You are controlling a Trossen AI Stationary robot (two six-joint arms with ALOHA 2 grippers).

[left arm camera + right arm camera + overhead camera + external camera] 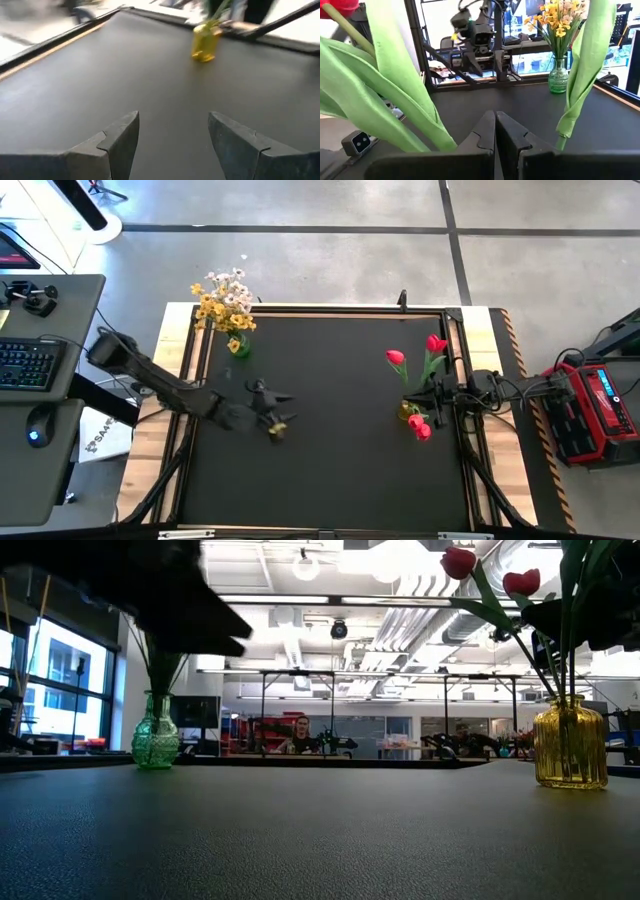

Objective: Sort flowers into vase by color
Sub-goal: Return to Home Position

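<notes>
The yellow and white flowers sit together in the green vase at the far left corner of the table. The red tulips sit in the yellow vase at the right edge. The two bunches are well apart, so the colours do not mix. No flower lies loose on the table, so the sorting looks done to me.

Your left claw hangs over the left middle of the table. Its fingers are spread wide, with nothing in them. Your right claw is pressed closed on nothing, right next to the yellow vase, with tulip leaves hanging around it.

I think both claws are empty because only the trip home is left. Pull the right arm away slowly, or it could catch a leaf and tip the vase.
</notes>
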